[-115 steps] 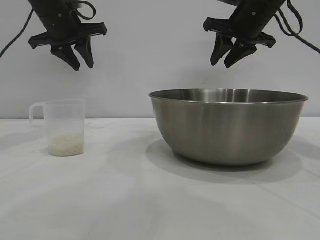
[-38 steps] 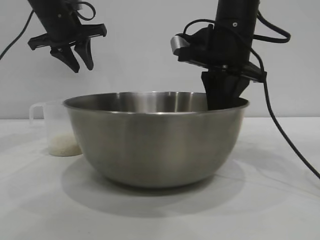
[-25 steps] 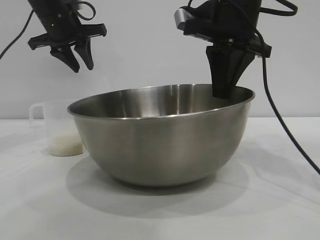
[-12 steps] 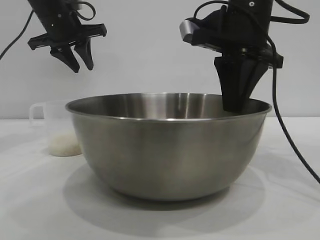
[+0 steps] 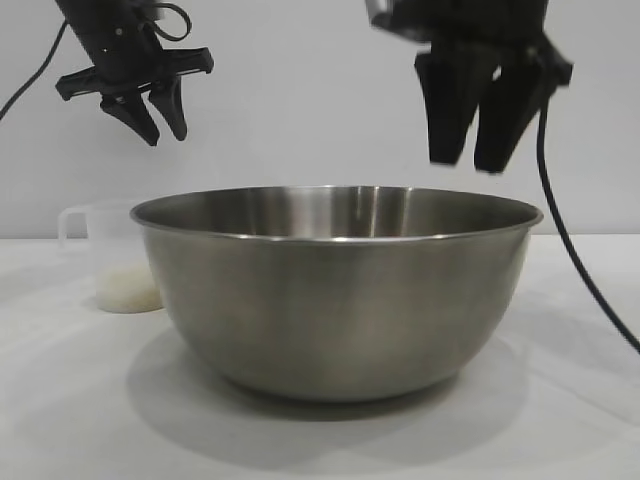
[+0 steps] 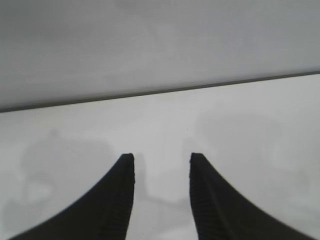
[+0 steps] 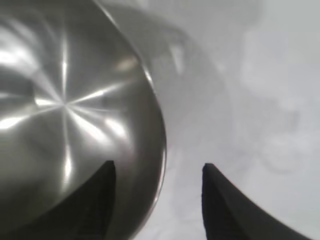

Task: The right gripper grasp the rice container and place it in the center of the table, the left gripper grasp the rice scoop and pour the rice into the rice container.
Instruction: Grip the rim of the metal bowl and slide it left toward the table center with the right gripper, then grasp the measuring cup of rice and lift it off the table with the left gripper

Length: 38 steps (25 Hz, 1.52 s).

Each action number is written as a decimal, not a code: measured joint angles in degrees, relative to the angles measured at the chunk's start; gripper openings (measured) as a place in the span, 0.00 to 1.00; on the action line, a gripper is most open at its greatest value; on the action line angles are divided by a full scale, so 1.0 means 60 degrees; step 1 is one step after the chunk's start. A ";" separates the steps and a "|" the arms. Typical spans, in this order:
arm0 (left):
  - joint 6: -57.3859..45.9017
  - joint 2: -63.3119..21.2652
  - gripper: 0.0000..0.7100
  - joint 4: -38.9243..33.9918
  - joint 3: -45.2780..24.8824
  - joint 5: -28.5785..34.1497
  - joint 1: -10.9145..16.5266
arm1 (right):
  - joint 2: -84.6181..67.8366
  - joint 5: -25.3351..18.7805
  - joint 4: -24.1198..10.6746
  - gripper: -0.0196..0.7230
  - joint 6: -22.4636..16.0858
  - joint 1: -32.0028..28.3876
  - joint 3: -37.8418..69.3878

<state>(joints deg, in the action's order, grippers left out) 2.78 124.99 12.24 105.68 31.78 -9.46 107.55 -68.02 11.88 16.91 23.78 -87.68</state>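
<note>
Bowl: mid-table, released; right gripper above its rim, jaws apart, empty; left gripper high off to the left, part-open, empty; scoop with rice just behind the bowl; your reach may clip the rim or tip the scoop.

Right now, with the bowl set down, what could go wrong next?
The steel bowl hides part of the clear measuring cup, so the left gripper could clip the rim reaching for its handle. The right gripper, open just above the rim, might snag it.
</note>
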 joint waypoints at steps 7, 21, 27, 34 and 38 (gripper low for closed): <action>0.0000 0.0000 0.31 0.0000 0.0000 0.0056 0.0000 | -0.2191 0.2164 0.0045 0.48 0.0000 -0.1677 0.3077; 0.0000 0.0000 0.31 0.0000 0.0000 0.0096 0.0000 | -0.9469 0.3580 0.0954 0.48 0.0040 -0.3131 0.7422; 0.0000 0.0000 0.31 0.0000 0.0000 0.0133 0.0000 | -1.1882 0.1886 0.0954 0.48 0.0004 -0.3131 0.7877; 0.0000 0.0000 0.31 0.0000 0.0000 0.0189 0.0000 | -1.3433 0.1010 0.0879 0.48 -0.0199 -0.3184 0.8393; 0.0000 0.0000 0.31 0.0000 0.0000 0.0243 0.0000 | -1.4330 0.0811 0.0848 0.48 -0.0324 -0.3608 0.9095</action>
<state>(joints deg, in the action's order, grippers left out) 2.78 124.99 12.24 105.68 33.24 -9.46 21.57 -63.16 16.97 14.97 2.14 -33.11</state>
